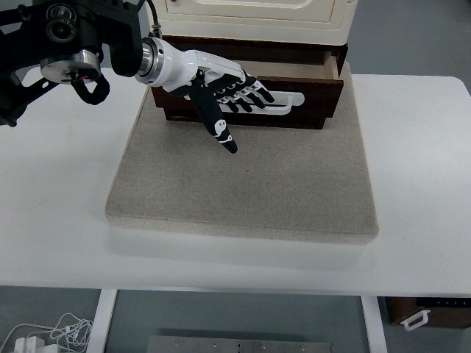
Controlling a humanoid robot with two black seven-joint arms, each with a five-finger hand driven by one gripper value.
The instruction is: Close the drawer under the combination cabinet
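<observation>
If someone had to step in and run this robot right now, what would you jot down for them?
Left hand: fingers spread flat against the front of the dark brown wooden drawer, holding nothing.
Right hand: out of view.
The drawer sits under the cream cabinet, on the beige mat on the white table. It is partly pushed in but juts out, its inside showing at the right.
Left to do: push it fully shut, then pull the hand back.

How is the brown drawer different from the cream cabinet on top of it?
The drawer is dark brown wood; the cabinet is cream. The drawer sticks out partly open, with the left hand flat against its front; the cabinet's front looks shut and untouched. Both stand stacked on the beige mat.
</observation>
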